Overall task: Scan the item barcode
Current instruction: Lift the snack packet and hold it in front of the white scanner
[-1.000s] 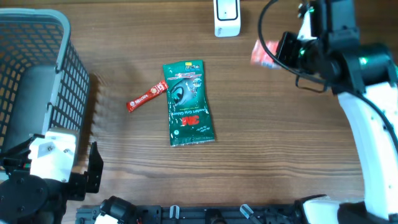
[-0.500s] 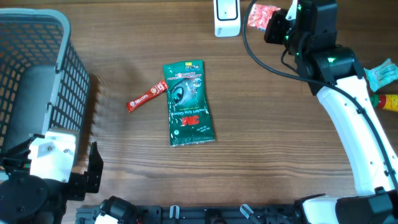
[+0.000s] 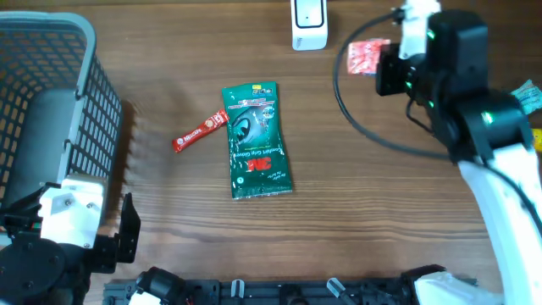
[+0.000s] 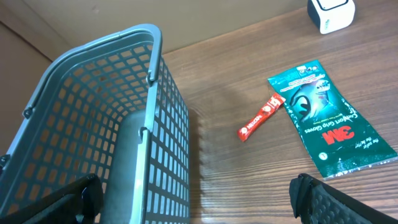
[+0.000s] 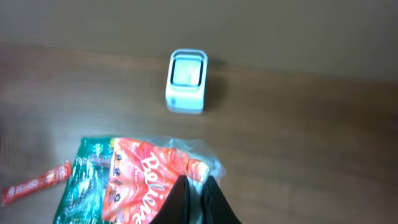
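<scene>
A red-orange snack packet hangs above the table, a little to the right of the white scanner at the far edge. My right gripper is shut on it. In the right wrist view the shut gripper pinches the packet's clear crimped edge, the packet hangs to the left, and the scanner stands beyond it. My left gripper stands wide open and holds nothing, high at the near left beside the basket.
A grey mesh basket fills the left side. A green 3M packet and a thin red sachet lie mid-table. A teal item and a yellow item sit at the right edge.
The right arm carried the packet up close beside the scanner, then back a little toward the near right. The left arm has not moved.
</scene>
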You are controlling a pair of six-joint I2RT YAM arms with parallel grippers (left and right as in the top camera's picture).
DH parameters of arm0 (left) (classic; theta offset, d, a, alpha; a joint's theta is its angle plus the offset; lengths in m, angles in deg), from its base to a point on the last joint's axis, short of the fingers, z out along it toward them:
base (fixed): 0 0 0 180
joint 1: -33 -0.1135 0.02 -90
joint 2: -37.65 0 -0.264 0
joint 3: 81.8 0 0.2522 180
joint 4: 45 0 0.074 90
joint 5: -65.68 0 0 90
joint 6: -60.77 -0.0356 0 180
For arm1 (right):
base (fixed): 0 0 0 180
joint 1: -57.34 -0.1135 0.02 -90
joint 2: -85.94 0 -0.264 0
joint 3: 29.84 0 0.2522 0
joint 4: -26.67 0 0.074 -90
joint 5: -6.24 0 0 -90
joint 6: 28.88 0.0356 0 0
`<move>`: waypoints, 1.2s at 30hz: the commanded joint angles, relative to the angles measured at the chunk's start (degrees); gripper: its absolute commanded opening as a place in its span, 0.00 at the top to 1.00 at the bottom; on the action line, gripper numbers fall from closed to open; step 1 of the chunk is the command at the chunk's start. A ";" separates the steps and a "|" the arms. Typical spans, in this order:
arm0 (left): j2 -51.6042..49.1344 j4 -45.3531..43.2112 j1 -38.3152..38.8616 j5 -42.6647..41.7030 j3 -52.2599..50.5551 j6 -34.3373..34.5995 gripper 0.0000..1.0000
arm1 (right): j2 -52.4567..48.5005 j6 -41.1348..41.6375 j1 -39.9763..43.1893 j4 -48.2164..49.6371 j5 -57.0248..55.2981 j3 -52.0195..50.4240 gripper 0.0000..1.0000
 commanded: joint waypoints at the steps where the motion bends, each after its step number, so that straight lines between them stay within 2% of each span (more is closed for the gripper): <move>1: -0.26 -0.13 -0.46 -0.50 0.11 0.52 0.00 | 7.37 -1.81 -0.26 9.22 -3.74 -10.47 0.95; 5: -0.26 -0.13 -0.46 -0.48 0.11 0.52 0.00 | 8.87 -1.79 -0.26 37.05 -3.72 -28.11 0.96; 8: -0.26 -0.13 -0.46 -0.48 0.11 0.52 0.00 | 4.37 -1.66 -0.26 63.47 -3.72 -39.21 0.96; 10: -0.26 -0.13 -0.46 -0.48 0.11 0.52 0.00 | -0.57 -1.86 -0.22 77.40 -3.74 -42.97 0.96; 16: -0.26 -0.13 -0.46 -0.48 0.11 0.52 0.00 | -18.38 -1.86 -0.20 99.89 -5.25 -43.04 0.96; 21: -0.26 -0.13 -0.46 -0.48 0.11 0.52 0.00 | -29.55 -1.86 -0.11 109.31 -5.22 -38.88 0.96; 25: -0.26 -0.13 -0.46 -0.48 0.11 0.52 0.00 | -37.68 -2.14 -0.11 109.94 -5.20 -31.28 0.96; 30: -0.26 -0.13 -0.46 -0.48 0.11 0.52 0.00 | -45.53 -7.65 -0.11 108.98 -1.88 -20.33 0.95; 36: -0.26 -0.13 -0.46 -0.48 0.11 0.52 0.00 | -52.68 -7.85 -0.11 98.92 0.07 -7.80 0.96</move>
